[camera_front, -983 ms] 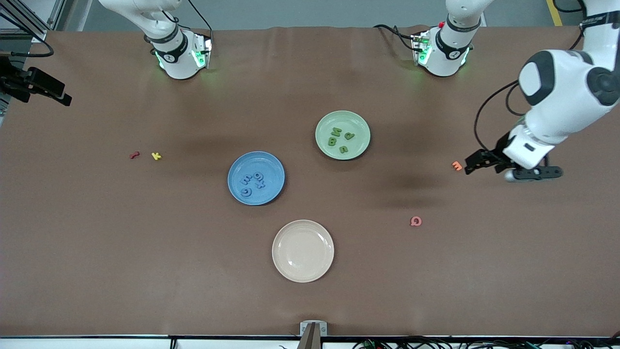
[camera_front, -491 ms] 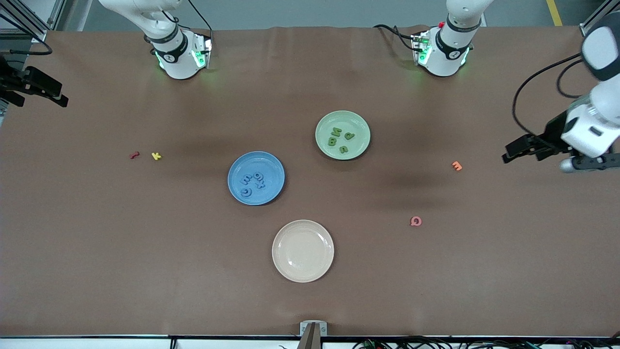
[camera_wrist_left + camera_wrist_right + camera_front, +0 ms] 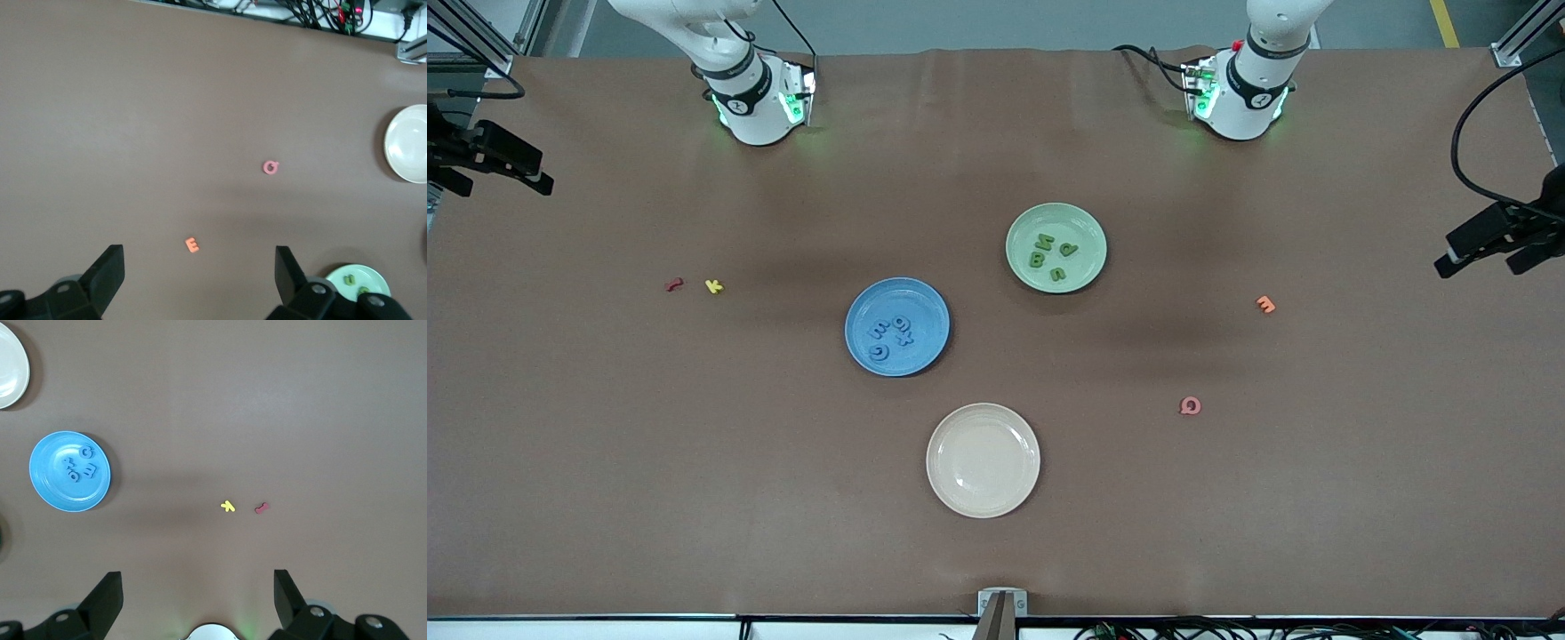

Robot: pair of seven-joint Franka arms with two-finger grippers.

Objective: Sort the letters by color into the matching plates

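Observation:
Several blue letters (image 3: 879,330) lie in the blue plate (image 3: 920,302) at mid-table, also seen in the right wrist view as letters (image 3: 80,470) in the plate (image 3: 47,487). Several green letters (image 3: 1037,259) lie in the pale green plate (image 3: 1080,227), which sits closer to the arm bases. That green plate (image 3: 363,272) shows at the edge of the left wrist view. My left gripper (image 3: 1485,244) (image 3: 199,267) hangs open and empty over the table's edge at the left arm's end. My right gripper (image 3: 525,169) (image 3: 198,590) is open and empty over the right arm's end.
An empty cream plate (image 3: 983,460) (image 3: 408,143) sits nearest the front camera. An orange letter (image 3: 1265,304) (image 3: 192,245) and a pink letter (image 3: 1190,406) (image 3: 270,167) lie toward the left arm's end. A yellow letter (image 3: 712,285) (image 3: 228,507) and a red one (image 3: 674,284) (image 3: 262,509) lie toward the right arm's end.
My left arm has swung away from beside the orange letter out to the table's edge at its own end, gripper still open. The right arm has barely moved.

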